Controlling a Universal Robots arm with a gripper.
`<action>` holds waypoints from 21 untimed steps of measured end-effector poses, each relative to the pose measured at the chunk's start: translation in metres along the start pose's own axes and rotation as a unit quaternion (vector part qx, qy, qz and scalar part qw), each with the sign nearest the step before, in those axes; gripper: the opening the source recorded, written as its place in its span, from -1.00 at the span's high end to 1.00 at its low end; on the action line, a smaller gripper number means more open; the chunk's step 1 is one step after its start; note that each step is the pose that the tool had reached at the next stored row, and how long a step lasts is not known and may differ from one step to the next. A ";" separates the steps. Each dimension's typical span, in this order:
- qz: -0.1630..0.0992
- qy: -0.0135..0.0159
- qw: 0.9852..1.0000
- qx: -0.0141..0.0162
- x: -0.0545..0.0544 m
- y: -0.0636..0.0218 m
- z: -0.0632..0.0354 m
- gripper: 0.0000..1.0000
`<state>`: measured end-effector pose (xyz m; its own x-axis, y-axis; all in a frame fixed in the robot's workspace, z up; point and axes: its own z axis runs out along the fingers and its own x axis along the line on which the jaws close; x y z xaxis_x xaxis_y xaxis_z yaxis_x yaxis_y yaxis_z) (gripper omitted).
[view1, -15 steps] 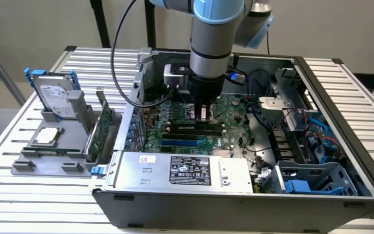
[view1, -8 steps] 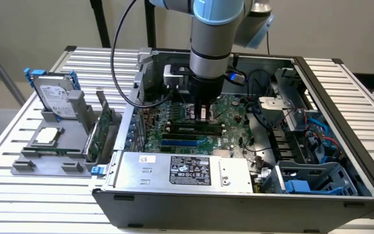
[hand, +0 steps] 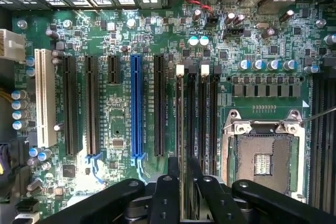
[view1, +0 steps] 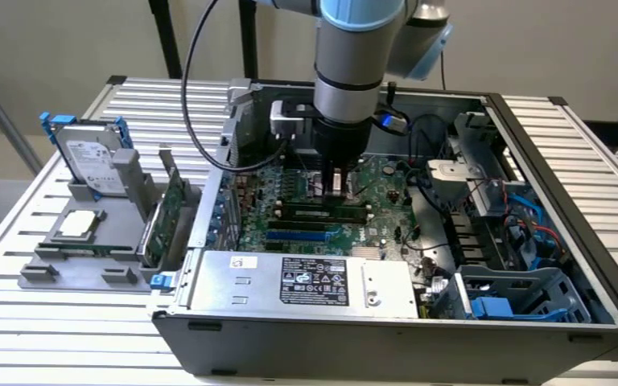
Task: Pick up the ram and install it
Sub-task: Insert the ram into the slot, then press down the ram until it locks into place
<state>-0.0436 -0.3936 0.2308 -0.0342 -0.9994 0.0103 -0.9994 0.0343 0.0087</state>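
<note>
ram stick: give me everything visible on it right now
The ram is seen edge-on in the wrist view: a thin, long strip, greenish along its edge, running up from between the gripper fingers over the motherboard. It lies parallel with the black memory slots with white end latches beside the CPU socket, right over one of them. Its dark green face shows in the exterior view. In the exterior view the gripper is low over the board inside the PC case. Whether it is seated cannot be told.
</note>
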 end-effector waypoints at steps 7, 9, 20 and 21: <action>0.000 0.000 1.000 0.000 0.000 0.0001 -0.0134 1.00; 0.000 0.000 1.000 0.000 0.000 0.0001 -0.0134 1.00; 0.000 0.000 1.000 0.000 0.000 0.0001 -0.0135 1.00; 0.000 0.000 1.000 0.000 0.000 0.0001 -0.0134 1.00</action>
<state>-0.0436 -0.3936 0.2443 -0.0342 -0.9994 0.0102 -0.9994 0.0343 0.0088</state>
